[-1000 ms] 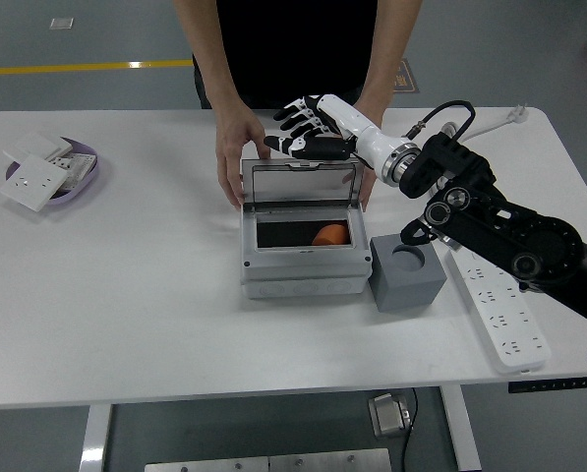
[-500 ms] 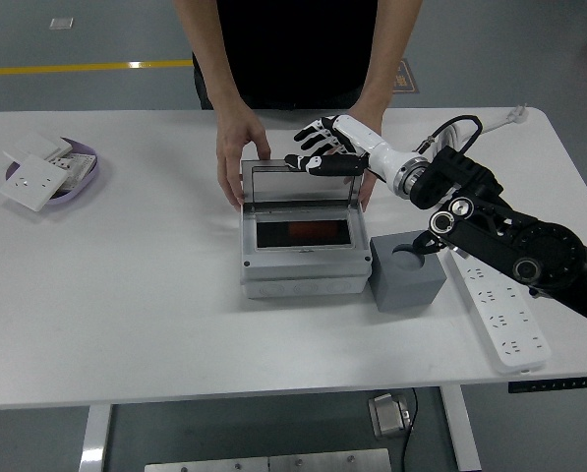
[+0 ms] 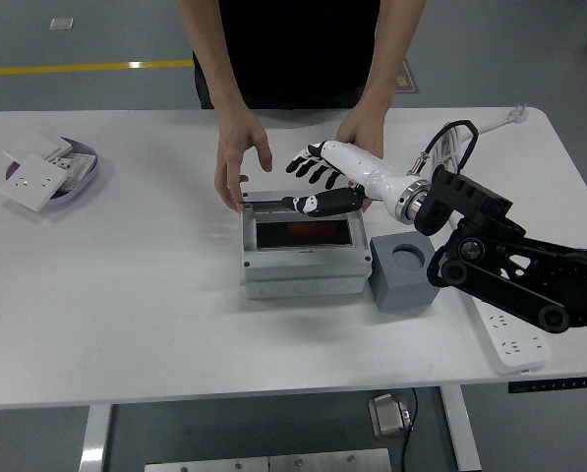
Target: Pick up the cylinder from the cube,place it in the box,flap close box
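Fingers (image 3: 313, 172) of the right hand (image 3: 322, 182) were spread and held nothing, the thumb lying on the far edge of the box (image 3: 301, 251) where the lid (image 3: 303, 228) had come nearly flat. Through the lid's clear window only a dim reddish patch showed; whether that was the cylinder could not be told. Just right of the box stood the grey cube (image 3: 406, 272), its round socket bare on top. Across the surface (image 3: 155, 324) a person's hands steadied the far side: one hand (image 3: 238, 157) at the box's back left corner, the other hand (image 3: 360, 133) behind the robot's wrist. A purple tray (image 3: 85, 157) with white switch plates (image 3: 32, 182) sat far left, a power strip (image 3: 509, 329) at the right.
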Controlling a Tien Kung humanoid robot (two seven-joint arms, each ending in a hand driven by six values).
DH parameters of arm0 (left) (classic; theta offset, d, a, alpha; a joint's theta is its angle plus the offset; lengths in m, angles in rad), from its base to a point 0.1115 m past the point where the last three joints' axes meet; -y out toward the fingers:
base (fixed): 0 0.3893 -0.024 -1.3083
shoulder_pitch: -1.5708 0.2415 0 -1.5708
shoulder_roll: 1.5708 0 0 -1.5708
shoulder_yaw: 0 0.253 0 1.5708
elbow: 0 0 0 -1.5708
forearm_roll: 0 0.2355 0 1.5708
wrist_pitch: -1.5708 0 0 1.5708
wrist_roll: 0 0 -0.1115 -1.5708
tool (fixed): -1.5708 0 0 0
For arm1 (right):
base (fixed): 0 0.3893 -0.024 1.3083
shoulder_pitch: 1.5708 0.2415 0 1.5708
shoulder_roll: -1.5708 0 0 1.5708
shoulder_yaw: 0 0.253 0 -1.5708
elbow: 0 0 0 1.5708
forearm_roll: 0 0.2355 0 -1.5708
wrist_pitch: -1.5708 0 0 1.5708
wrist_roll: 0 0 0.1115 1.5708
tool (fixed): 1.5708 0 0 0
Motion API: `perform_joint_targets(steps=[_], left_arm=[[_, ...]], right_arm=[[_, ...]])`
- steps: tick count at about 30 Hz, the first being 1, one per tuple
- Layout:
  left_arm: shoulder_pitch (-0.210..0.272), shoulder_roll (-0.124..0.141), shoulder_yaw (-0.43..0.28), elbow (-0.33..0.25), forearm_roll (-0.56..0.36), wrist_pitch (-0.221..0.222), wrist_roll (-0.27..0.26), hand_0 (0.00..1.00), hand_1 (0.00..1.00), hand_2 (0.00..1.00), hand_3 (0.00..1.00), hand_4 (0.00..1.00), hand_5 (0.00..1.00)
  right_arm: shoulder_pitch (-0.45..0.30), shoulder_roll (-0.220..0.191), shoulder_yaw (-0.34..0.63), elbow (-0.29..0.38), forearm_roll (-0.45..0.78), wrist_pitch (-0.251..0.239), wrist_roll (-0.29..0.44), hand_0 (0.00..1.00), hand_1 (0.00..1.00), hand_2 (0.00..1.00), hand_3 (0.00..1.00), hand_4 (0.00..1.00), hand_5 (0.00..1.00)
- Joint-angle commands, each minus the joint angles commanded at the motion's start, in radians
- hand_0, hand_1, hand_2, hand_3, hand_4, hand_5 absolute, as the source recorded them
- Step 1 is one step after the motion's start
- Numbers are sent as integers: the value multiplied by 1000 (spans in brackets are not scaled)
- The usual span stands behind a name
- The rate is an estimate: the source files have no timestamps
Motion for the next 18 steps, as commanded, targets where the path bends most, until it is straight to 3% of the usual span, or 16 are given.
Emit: perform_joint_targets(steps=[11,18], left_arm=[[3,3,-25,-1,20,1,0,581,626,584,608,742,160],[5,1,-35,-1,28,2,1,582,626,584,608,742,161]], right_arm=[[-51,-42,-4,93,-32,8,-16,480,622,684,731,777,455],[-183,-84,179,113,18,-7,13,479,622,679,733,775,456]])
